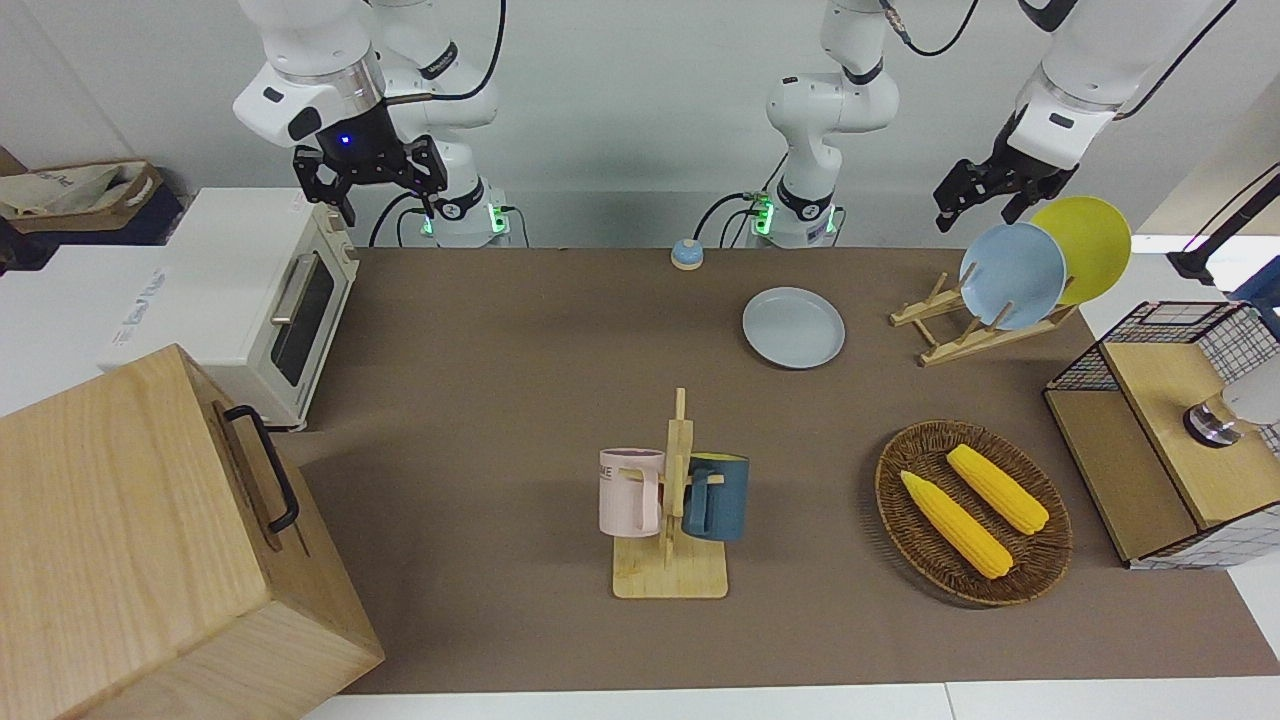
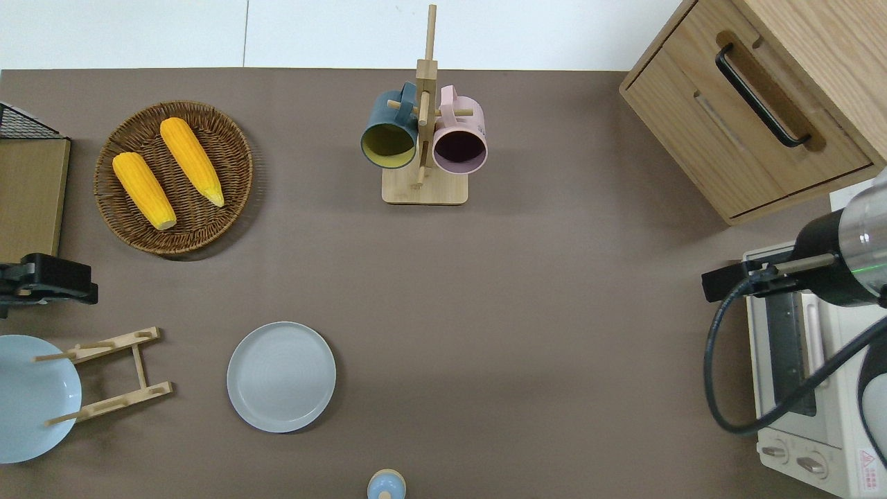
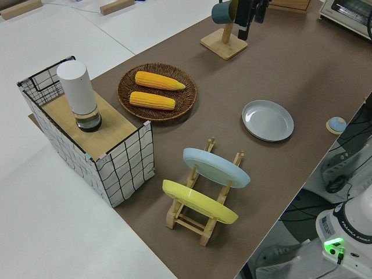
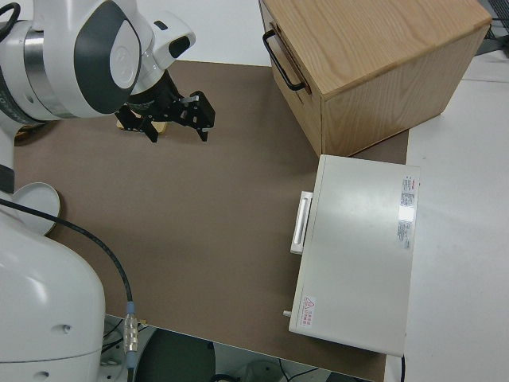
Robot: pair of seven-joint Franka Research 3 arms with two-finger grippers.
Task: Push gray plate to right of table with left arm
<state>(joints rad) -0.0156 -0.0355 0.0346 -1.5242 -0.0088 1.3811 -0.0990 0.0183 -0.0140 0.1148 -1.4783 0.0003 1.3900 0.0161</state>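
The gray plate [image 1: 793, 327] lies flat on the brown table [image 1: 500, 400], close to the robots' edge and toward the left arm's end; it also shows in the overhead view [image 2: 281, 376] and the left side view [image 3: 268, 120]. My left gripper [image 1: 980, 212] hangs open and empty in the air. Seen from overhead, it [image 2: 41, 287] is over the table's end between the wire shelf and the plate rack, well apart from the gray plate. The right arm is parked, its gripper [image 4: 176, 127] open.
A wooden rack [image 2: 111, 374] beside the gray plate holds a bluer plate [image 1: 1012, 275] and a yellow plate [image 1: 1085, 245]. Also here: a wicker basket [image 2: 173, 235] with two corn cobs, a mug rack [image 2: 424, 138], a wire shelf [image 1: 1170, 440], a toaster oven [image 1: 270, 300], a wooden cabinet [image 1: 150, 540], a small blue knob [image 2: 386, 485].
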